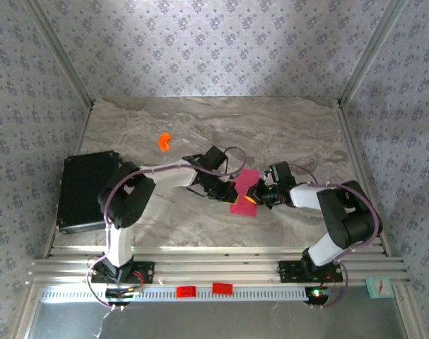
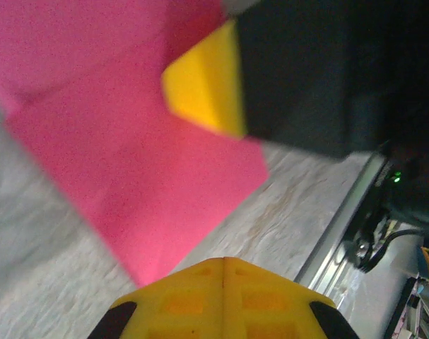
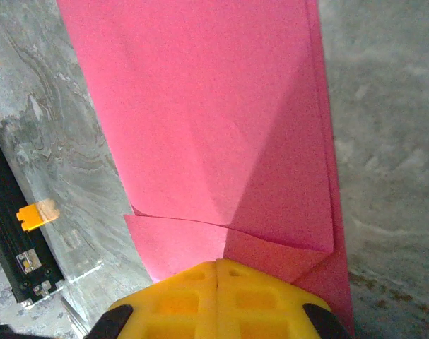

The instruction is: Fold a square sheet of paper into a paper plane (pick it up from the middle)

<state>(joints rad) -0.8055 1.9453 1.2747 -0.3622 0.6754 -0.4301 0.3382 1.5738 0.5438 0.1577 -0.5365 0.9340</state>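
The magenta-pink sheet of paper (image 1: 242,191) lies on the marble table between my two grippers, folded into a long layered shape. In the right wrist view the paper (image 3: 200,120) shows a diagonal crease and overlapping flaps. My right gripper (image 3: 218,263) is shut, its yellow tips resting on the paper's near end with nothing between them. It comes in from the right (image 1: 254,195). My left gripper (image 2: 223,260) is shut too, over bare table just beside a corner of the paper (image 2: 129,162). In the top view the left gripper (image 1: 227,191) is at the paper's left edge.
A small orange plastic piece (image 1: 164,141) lies at the back left. A black box (image 1: 87,187) stands at the left edge. The table's aluminium rail (image 1: 214,265) runs along the front. The right gripper's yellow finger (image 2: 203,88) looms close in the left wrist view.
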